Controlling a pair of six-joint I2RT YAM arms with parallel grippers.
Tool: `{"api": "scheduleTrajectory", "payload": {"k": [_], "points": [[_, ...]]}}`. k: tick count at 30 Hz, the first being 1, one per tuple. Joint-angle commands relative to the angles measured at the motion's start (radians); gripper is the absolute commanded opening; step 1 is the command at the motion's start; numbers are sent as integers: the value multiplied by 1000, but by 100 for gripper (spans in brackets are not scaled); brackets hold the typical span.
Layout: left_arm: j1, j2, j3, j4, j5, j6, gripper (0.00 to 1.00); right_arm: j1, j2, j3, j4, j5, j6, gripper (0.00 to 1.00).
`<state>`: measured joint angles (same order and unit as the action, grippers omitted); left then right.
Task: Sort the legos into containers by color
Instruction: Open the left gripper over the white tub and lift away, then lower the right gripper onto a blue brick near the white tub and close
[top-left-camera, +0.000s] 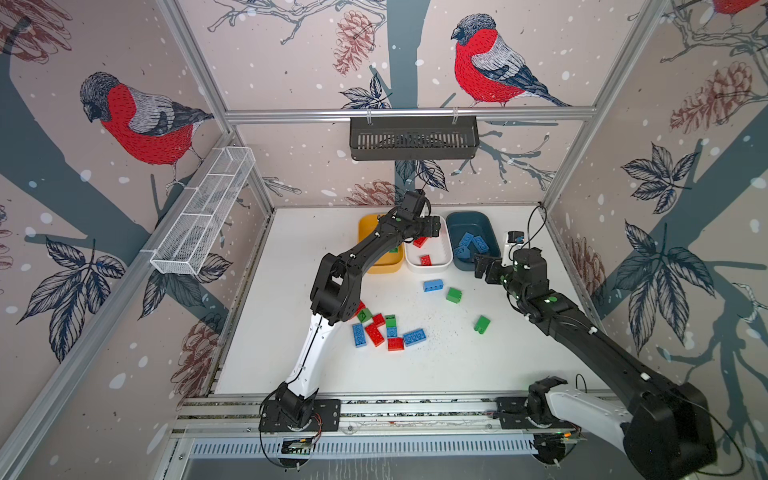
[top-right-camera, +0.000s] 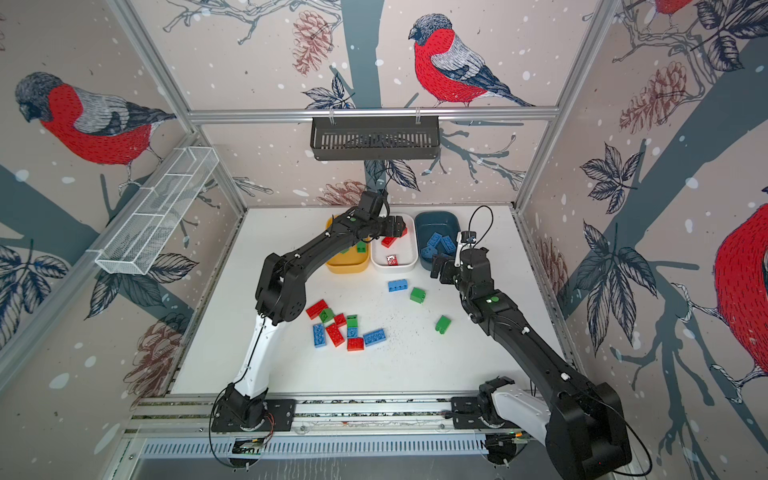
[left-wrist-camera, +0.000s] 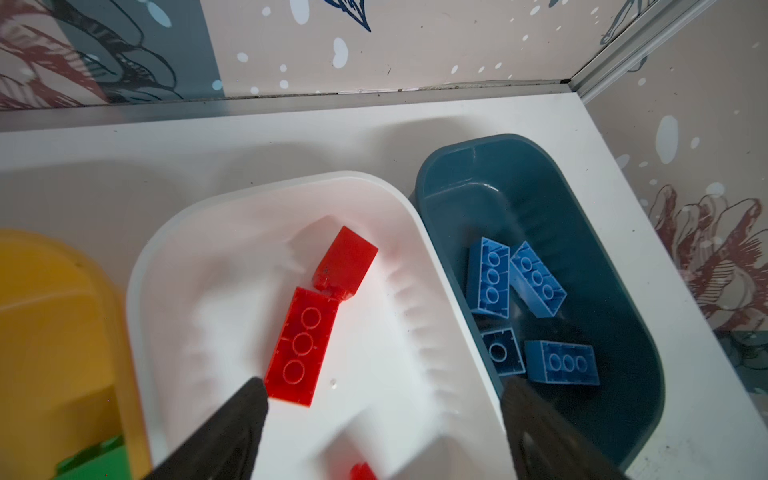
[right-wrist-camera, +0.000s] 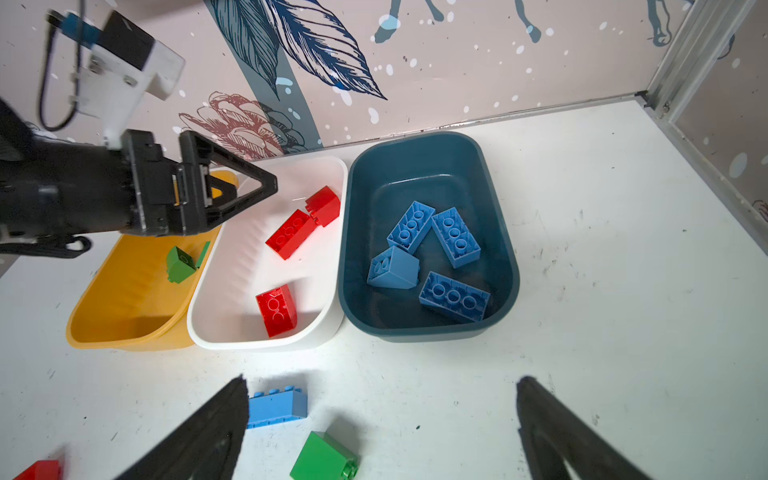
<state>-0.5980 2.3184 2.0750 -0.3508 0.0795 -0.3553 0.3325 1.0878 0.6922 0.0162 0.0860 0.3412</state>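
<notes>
Three tubs stand side by side at the back: yellow (top-left-camera: 387, 266), white (top-left-camera: 441, 258) and teal (top-left-camera: 468, 224). My left gripper (left-wrist-camera: 386, 384) hangs open over the white tub with nothing between its fingers; red legos (left-wrist-camera: 301, 345) lie in the tub below it. Several blue legos (right-wrist-camera: 455, 237) lie in the teal tub and a green one (right-wrist-camera: 179, 262) in the yellow tub. In front of the teal tub my right gripper (right-wrist-camera: 384, 380) is open and empty above the table, near a loose blue lego (right-wrist-camera: 276, 405) and a green lego (right-wrist-camera: 324, 457).
A cluster of red, blue and green legos (top-left-camera: 384, 332) lies on the table beside the left arm's elbow. Another green lego (top-left-camera: 481, 324) sits alone toward the right. A black basket (top-left-camera: 413, 139) and a white mesh rack (top-left-camera: 203, 212) hang on the walls.
</notes>
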Motion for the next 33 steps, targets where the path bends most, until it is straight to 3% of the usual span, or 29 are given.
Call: {"api": "scheduleTrajectory", "payload": {"k": [1,8,13,22,27,31,33], "points": [[-38,-87,-96,42,-104,79,97,1,17,4,19,-17,7,99],[-119,-237,-323,54,-275,-7,97,2,41,-28,74,-85,39,99],[-122,-346,-470,117,-329,-115,97,41,96,-31,82,-135,65,99],[-121,-486,-633,181,-552,-178,97,194,209,-15,82,-68,110,100],[-111,-541,-709,226,-575,-202,97,270,308,30,69,-24,149,99],[-99,-553,-729,227,-572,-215,97,327,379,80,29,110,167,100],[-93,-551,-728,211,-572,-219,97,335,405,95,28,110,147,100]]}}
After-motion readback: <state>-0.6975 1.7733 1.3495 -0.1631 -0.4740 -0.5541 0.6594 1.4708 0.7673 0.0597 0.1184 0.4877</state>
